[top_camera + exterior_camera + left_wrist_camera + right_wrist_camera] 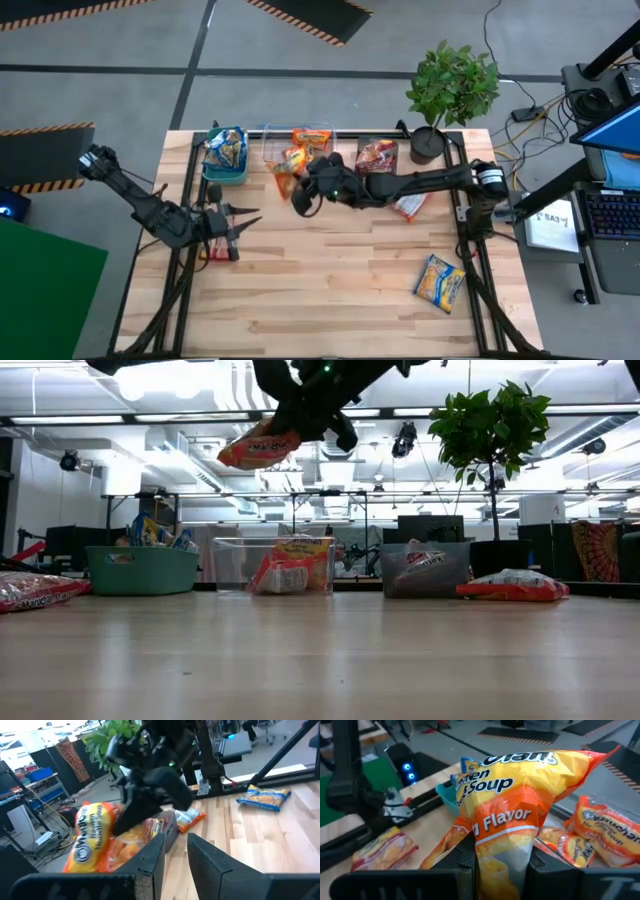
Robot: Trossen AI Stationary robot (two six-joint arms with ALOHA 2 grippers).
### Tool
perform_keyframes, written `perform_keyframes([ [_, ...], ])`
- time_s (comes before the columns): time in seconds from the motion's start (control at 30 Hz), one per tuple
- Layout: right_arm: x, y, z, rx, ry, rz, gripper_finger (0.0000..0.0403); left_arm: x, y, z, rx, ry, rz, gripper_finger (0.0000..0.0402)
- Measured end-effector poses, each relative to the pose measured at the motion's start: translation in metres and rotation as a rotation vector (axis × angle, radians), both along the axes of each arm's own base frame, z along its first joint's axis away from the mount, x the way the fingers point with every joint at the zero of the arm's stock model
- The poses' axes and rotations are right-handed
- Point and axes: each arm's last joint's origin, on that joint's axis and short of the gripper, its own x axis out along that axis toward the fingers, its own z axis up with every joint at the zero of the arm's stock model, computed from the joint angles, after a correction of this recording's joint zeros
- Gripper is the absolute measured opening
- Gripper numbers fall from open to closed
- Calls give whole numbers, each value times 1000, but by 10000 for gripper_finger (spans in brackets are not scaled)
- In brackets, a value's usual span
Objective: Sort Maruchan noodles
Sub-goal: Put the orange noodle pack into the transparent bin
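orange packet point(510, 820) pinched in raised right gripper point(300, 190) by clear bin point(272, 150).

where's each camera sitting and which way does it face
High view: above the table, looking straight down; both arms show, the right gripper holding an orange packet.
Low view: at table-top height, looking level at the bins; the right gripper hangs from above with the packet.
Left wrist view: on the left arm, facing the right arm; own fingers apart, nothing between.
Right wrist view: on the right arm, looking past the clamped packet toward the left arm.
All four share the orange packet.
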Motion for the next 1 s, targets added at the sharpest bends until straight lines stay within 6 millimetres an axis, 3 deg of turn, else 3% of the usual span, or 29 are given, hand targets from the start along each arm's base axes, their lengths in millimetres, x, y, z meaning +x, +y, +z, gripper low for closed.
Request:
perform_keyframes([
  [0.37, 39, -64, -5, -37, -3, -124, 60, -2, 2, -3, 24, 34, 0, 67],
  [0.67, 72, -129, -31, -36, 175, -223, 60, -6, 4, -1, 10, 19, -1, 67],
  [1.0, 94, -153, -65, -2, 356, -248, 62, -9, 6, -4, 10, 53, 3, 67],
])
